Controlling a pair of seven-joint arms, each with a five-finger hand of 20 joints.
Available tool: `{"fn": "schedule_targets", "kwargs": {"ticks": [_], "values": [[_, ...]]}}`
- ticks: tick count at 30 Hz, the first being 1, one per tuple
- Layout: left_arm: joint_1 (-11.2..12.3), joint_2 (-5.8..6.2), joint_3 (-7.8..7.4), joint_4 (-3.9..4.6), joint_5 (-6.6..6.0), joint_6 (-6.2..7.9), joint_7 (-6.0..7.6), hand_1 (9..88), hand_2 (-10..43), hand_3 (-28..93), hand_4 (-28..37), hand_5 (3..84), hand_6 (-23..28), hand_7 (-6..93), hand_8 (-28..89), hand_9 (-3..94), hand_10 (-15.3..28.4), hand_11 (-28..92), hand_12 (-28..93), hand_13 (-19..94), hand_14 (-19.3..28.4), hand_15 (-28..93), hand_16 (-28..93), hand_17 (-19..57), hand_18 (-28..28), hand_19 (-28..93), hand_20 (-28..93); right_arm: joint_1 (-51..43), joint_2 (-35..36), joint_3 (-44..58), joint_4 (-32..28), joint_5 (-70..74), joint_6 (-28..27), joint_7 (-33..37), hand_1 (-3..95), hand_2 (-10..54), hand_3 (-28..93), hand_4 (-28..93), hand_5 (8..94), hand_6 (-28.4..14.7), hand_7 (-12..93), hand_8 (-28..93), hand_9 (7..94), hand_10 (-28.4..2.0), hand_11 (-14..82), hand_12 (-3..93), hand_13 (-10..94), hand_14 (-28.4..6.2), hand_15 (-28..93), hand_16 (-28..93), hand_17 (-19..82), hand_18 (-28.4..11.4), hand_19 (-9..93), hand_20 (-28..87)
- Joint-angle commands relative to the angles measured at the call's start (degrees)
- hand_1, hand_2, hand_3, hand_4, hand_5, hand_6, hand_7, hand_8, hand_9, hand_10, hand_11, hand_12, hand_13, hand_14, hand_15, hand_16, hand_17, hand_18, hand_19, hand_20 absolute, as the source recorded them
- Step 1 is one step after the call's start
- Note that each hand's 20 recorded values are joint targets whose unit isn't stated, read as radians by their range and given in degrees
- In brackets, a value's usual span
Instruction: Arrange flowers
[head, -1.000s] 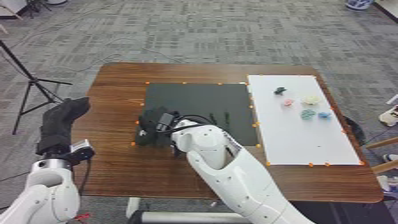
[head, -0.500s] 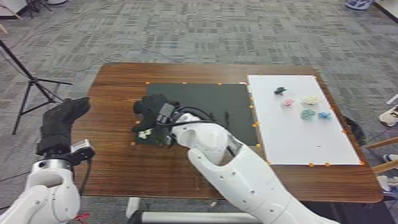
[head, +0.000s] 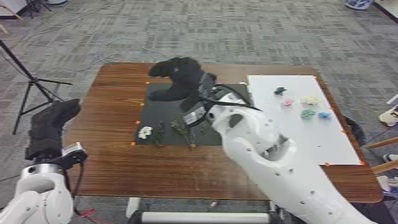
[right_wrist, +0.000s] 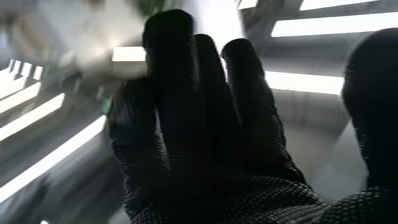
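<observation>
My right hand (head: 185, 77) is over the far part of the dark mat (head: 204, 139), fingers straight and nothing held; the right wrist view has the same hand (right_wrist: 209, 125) with its thumb apart. On the mat's near left corner lies a white flower (head: 145, 132), with thin green stems (head: 180, 131) beside it. Across the white board (head: 302, 145) at the right are a dark green piece (head: 280, 91), a pink flower (head: 288, 102), a cream flower (head: 309, 100), a pale green flower (head: 307, 114) and a blue flower (head: 324, 115). My left hand (head: 53, 120) is at the table's left edge, fingers bent.
Small orange markers (head: 137, 122) line the mat and board. The brown table (head: 115, 170) extends around both. A black tripod (head: 34, 80) stands on the floor at the left, and a chair is at the right.
My right hand has moved away from the mat's near left corner toward its far edge, uncovering the white flower and stems. My left hand has shifted slightly left.
</observation>
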Motion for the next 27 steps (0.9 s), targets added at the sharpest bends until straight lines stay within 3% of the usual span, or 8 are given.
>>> {"fn": "schedule_targets", "kwargs": {"ticks": [1,7,9,13,15,21,24,27], "values": [[0.84,-0.96,-0.14,-0.69,-0.33,0.91,0.65,23.1,13.0,68,-28.3,53.4,3.3,19.2,-9,51.0,13.7,22,10,40,15.7,20,-4,5.7,8.6,6,15,-5.52,16.4,16.59,-4.5,-0.76,6.05,0.48,23.5,-9.5,68,-17,55.2,-2.1,17,-9,60.4,-15.4,9.6,16.1,63,-14.8,45,28,30,-23.0,69,46],[1.35,-1.01,-0.31,-1.08,-0.12,0.93,0.51,23.2,12.5,68,-28.3,53.4,3.3,19.1,-9,51.1,13.6,22,10,40,15.8,20,-4,5.6,8.7,6,15,-15.77,23.08,28.35,-3.16,-4.22,8.69,0.64,26.3,-9.5,69,-19,57.7,0.1,20,-10,63.0,-13.8,14.6,18.9,64,-14.0,45,28,30,-22.5,68,48],[1.72,-1.23,-0.51,-1.27,0.07,1.05,0.24,23.2,12.5,68,-28.3,53.4,3.3,19.2,-9,51.2,13.7,22,10,40,15.8,20,-4,5.7,8.7,6,15,-18.98,23.67,31.64,-2.33,-5.88,6.74,1.62,27.7,-9.5,70,-20,58.6,0.9,22,-10,63.5,-14.0,17.6,20.6,64,-13.4,47,29,31,-22.4,69,49],[2.78,-1.59,-1.13,-1.82,-0.13,1.37,0.78,23.3,12.0,69,-28.3,53.4,3.2,19.3,-9,51.2,13.8,22,10,40,15.8,20,-4,5.7,8.5,5,15,-20.53,24.04,33.2,1.21,-5.85,3.37,2.91,28.7,-9.5,71,-20,58.2,1.1,24,-10,62.8,-14.4,24.0,25.1,65,-13.0,52,30,31,-22.7,74,53],[2.81,-1.64,-0.98,-1.99,0.11,1.28,1.77,23.5,11.7,69,-28.3,53.4,3.2,19.4,-9,51.3,13.9,22,10,40,15.8,20,-4,5.8,8.5,5,15,-20.29,24.11,32.48,3.64,-5.71,3.11,3.22,29.4,-9.5,71,-20,58.3,0.8,25,-10,63.8,-14.2,26.9,26.2,67,-12.5,54,30,33,-22.9,76,54],[2.63,-1.98,-1.42,-2.63,5.22,-1.75,1.47,26.2,8.9,70,-28.2,53.7,3.0,19.7,-9,51.8,13.7,22,10,40,15.7,20,-4,6.1,8.6,5,15,-22.81,21.8,34.17,6.96,-7.08,0.21,2.68,31.4,-9.5,70,-21,61.6,2.1,27,-11,69.7,-13.5,30.0,26.4,71,-11.7,56,31,35,-23.4,79,55],[2.63,-1.8,-1.55,-2.32,10.44,-1.06,-0.32,29.4,11.5,68,-28.1,54.3,2.6,20.3,-9,52.2,13.6,22,10,41,15.5,20,-4,6.5,8.7,6,15,-23.24,20.87,34.16,8.61,-7.66,-1.02,2.37,31.6,-9.5,70,-20,62.8,2.6,27,-11,70.1,-13.6,29.5,26.1,71,-11.7,55,31,35,-23.4,79,55],[3.17,-1.9,-1.88,-2.42,10.48,-2.16,-0.06,32.6,12.0,67,-28.1,54.7,2.3,21.1,-9,52.7,13.3,23,10,41,15.2,20,-4,6.8,8.6,6,15,-25.73,20.4,35.38,8.62,-7.61,-1.83,2.28,31.6,-9.5,70,-20,62.8,2.5,27,-12,69.9,-13.7,28.3,25.6,71,-11.7,55,32,35,-23.4,79,55]]}}
